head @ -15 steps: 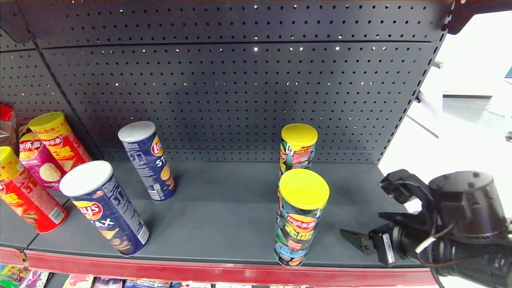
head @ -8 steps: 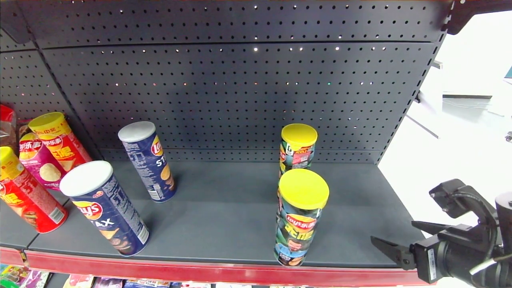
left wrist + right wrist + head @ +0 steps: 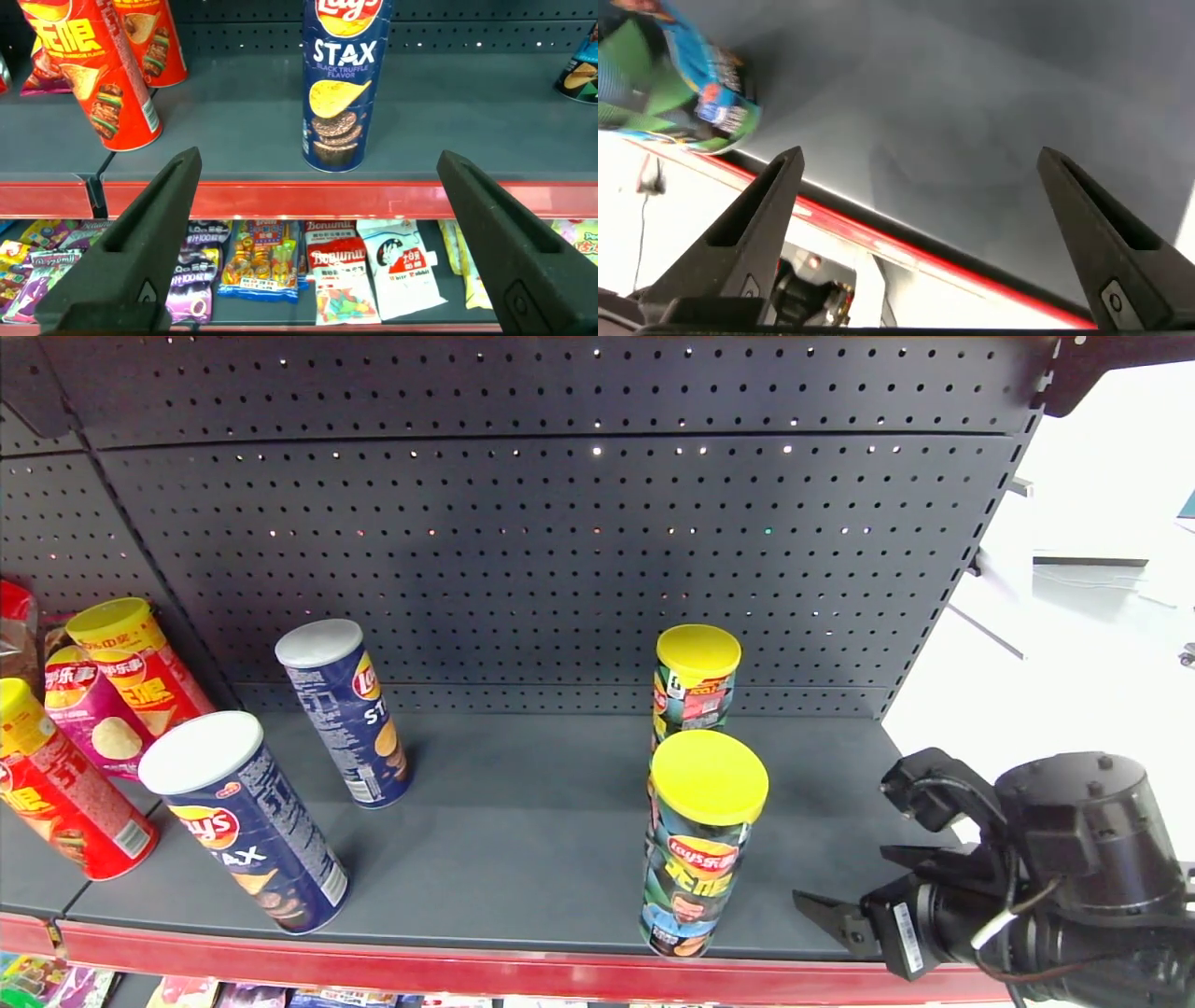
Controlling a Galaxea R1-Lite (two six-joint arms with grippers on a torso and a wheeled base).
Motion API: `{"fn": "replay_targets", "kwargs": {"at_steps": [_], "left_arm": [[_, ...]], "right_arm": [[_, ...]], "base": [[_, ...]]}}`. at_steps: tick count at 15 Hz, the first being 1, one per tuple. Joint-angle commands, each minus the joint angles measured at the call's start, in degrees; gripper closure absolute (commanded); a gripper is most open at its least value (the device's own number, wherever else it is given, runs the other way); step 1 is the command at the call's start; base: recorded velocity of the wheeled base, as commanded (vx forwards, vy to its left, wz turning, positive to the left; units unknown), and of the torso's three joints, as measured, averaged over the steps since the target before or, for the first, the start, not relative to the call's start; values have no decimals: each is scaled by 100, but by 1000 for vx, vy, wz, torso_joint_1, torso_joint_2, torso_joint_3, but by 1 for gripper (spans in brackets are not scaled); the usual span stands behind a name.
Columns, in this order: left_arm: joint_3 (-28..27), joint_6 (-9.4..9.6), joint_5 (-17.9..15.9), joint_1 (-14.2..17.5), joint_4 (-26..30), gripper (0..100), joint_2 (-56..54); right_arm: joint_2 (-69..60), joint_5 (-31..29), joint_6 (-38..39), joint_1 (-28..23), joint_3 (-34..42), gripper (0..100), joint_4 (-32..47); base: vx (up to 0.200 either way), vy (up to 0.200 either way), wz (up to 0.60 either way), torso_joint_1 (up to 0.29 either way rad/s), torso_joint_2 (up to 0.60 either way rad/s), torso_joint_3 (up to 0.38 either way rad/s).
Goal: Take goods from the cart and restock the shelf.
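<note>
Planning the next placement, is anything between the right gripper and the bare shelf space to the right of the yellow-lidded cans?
Nothing visible. The open, empty right gripper is at the front edge of the shelf, with bare surface ahead of it. The nearer yellow-lidded can stands clear to its left.

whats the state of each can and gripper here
front yellow-lid can, upright, lid on
back yellow-lid can, upright, lid on
front blue can, upright, lid on
back blue can, upright, lid on
front red can, upright, lid on
left gripper, open, empty
right gripper, open, empty
</note>
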Motion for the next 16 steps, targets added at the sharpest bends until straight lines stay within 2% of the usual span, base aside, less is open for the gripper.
{"fn": "replay_targets", "kwargs": {"at_steps": [1,16], "left_arm": [[0,-3,-1,0,0,0,0],[0,6,-1,0,0,0,0]], "right_arm": [[319,-12,2,53,0,0,-106],[310,-21,-42,62,202,0,-159]], "base": [[0,0,0,0,0,0],[0,0,0,0,0,0]]}}
